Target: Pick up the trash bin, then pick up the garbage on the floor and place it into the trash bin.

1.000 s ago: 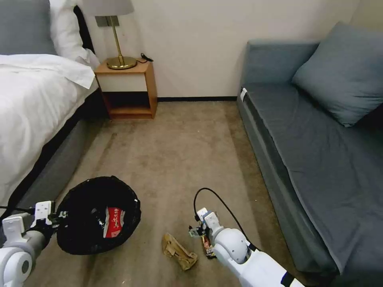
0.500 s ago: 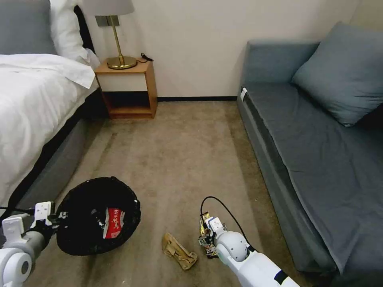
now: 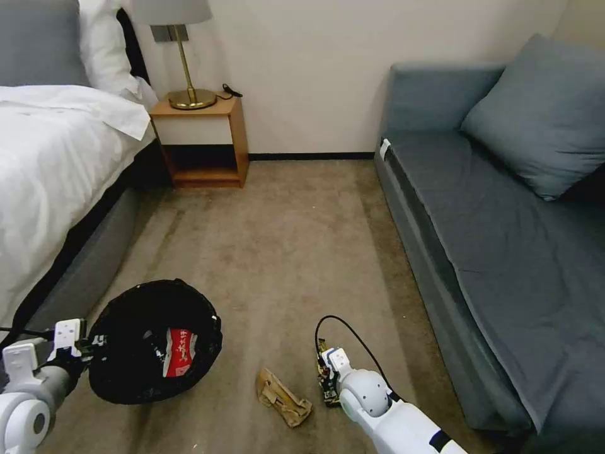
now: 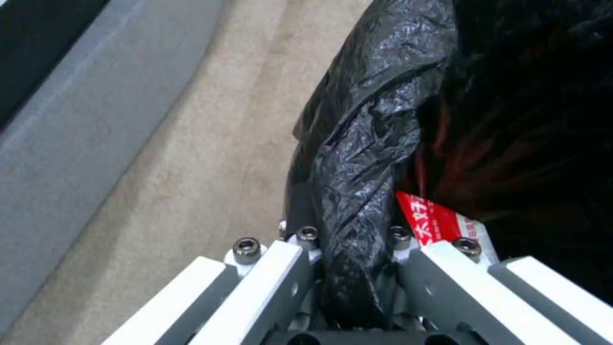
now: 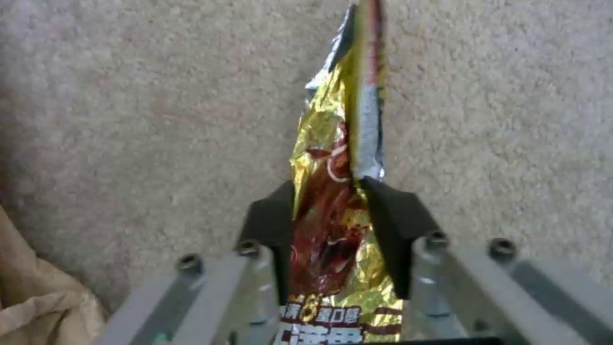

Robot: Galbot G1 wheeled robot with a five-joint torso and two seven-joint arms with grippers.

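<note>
The trash bin (image 3: 126, 372), lined with a crinkly black bag, hangs tilted at the lower left. My left gripper (image 3: 82, 348) (image 4: 353, 235) is shut on its rim (image 4: 357, 158). Inside the bin lies a red-white snack bag (image 3: 179, 352) (image 4: 434, 221). At the bottom centre my right gripper (image 3: 323, 371) (image 5: 329, 191) is low over the carpet, its black pads (image 5: 271, 220) closing around the gold-brown candy wrapper (image 5: 332, 143) (image 3: 328, 392), which lies face up between them. A crumpled tan wrapper (image 3: 282, 397) (image 5: 38, 306) lies on the carpet just left of that gripper.
A white bed (image 3: 44, 176) runs along the left and a grey-blue sofa (image 3: 504, 239) along the right. A wooden nightstand (image 3: 201, 139) with a lamp stands against the far wall. Open carpet (image 3: 283, 239) stretches between them.
My right gripper has moved down toward the carpet and partly closed around the candy wrapper, which still lies on the carpet between its pads. The left arm and bin have stayed put.
</note>
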